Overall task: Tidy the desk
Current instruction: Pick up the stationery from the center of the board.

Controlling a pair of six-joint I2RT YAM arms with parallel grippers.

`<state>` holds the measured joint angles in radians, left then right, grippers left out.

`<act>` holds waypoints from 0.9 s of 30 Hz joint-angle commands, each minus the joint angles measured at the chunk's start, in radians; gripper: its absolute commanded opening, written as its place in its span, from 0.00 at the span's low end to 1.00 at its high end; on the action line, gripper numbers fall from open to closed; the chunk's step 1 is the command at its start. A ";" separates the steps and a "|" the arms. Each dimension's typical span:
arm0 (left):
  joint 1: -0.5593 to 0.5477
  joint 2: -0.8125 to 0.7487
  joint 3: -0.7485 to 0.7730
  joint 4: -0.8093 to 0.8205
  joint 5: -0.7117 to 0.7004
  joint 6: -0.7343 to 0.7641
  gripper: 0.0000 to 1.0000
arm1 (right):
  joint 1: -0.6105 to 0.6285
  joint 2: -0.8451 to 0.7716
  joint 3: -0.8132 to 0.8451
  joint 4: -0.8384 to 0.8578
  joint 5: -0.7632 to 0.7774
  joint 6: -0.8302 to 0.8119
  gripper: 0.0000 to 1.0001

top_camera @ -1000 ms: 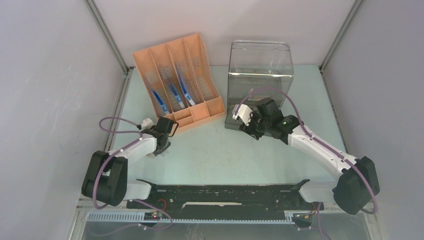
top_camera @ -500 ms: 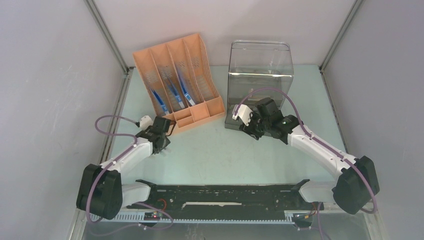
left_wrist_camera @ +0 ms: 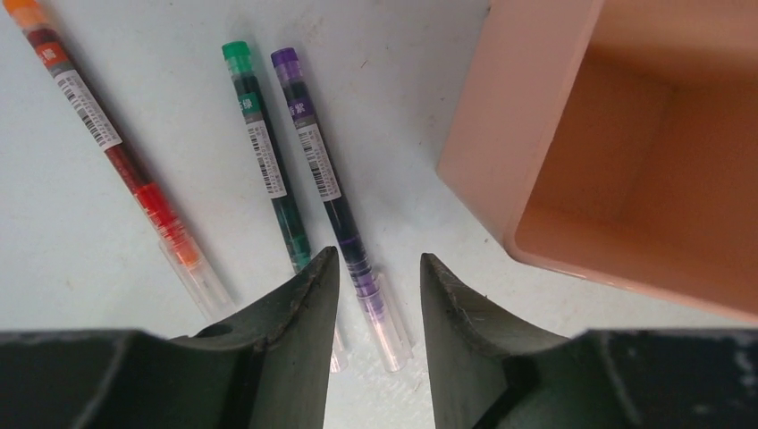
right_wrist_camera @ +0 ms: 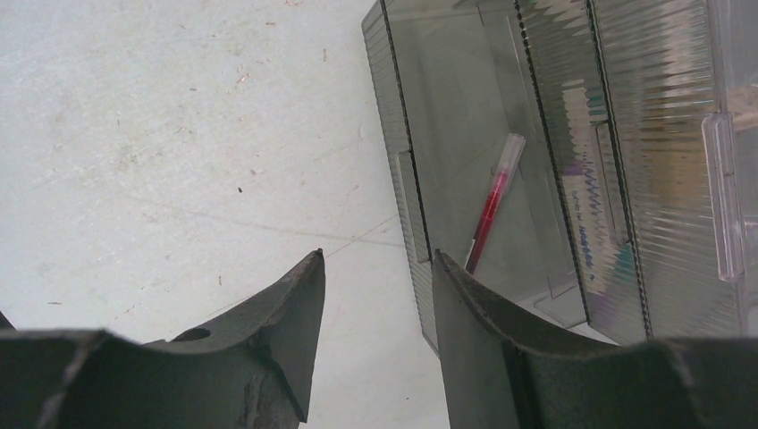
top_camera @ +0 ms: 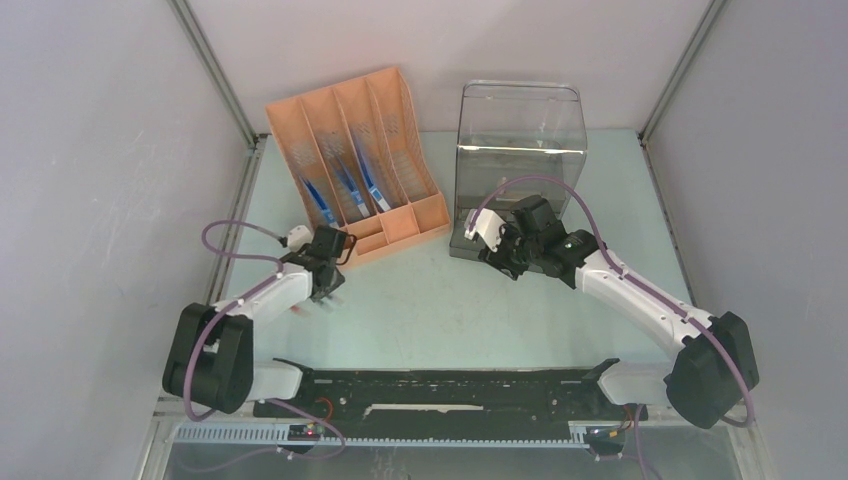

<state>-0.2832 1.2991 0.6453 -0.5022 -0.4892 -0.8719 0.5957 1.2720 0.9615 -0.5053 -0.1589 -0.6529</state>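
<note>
Scene: I work two arms over a pale mint-green desk (top_camera: 450, 310), which fills the floor of the frame from my bases to the back wall.

Back left: an orange organiser (top_camera: 355, 150) stands on the desk, tilted back, with blue items (top_camera: 322, 205) lying in three of its tall slots.

Back right: a clear bin (top_camera: 520, 150) with ribbed walls stands just beside the organiser, apart from it.

Left gripper (left_wrist_camera: 377, 259): released, jaws apart, pointing down at the desk by the organiser's near left corner and clasping nothing.

Under my left jaws: a purple pen (left_wrist_camera: 326, 188) lies flat on the desk, its clear cap end running into the gap between my fingers.

Beside it: a green pen (left_wrist_camera: 268, 170) lies almost parallel and just to the left, its lower part passing behind my left finger and its clear tip showing in the gap.

Further left: an orange-red pen (left_wrist_camera: 116, 152) lies apart from the other two, angled the same way.

Right gripper (right_wrist_camera: 378, 256): released too, jaws apart and empty, at the bin's near left corner. One finger is over bare desk, the other over the bin's wall.

Inside the bin: a single red pen (right_wrist_camera: 489, 214) lies on the floor, seen through the smoky wall.
</note>
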 commanded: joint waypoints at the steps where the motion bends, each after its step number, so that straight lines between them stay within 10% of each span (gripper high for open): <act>1: 0.011 0.029 0.030 0.030 0.002 0.016 0.44 | 0.007 0.006 0.029 0.009 0.003 -0.016 0.55; 27: 0.024 0.067 0.010 0.061 0.047 0.001 0.19 | 0.008 0.003 0.029 0.008 0.002 -0.019 0.55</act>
<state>-0.2676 1.3788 0.6456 -0.4538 -0.4568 -0.8722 0.5961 1.2758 0.9615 -0.5056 -0.1589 -0.6575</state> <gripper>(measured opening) 0.207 0.553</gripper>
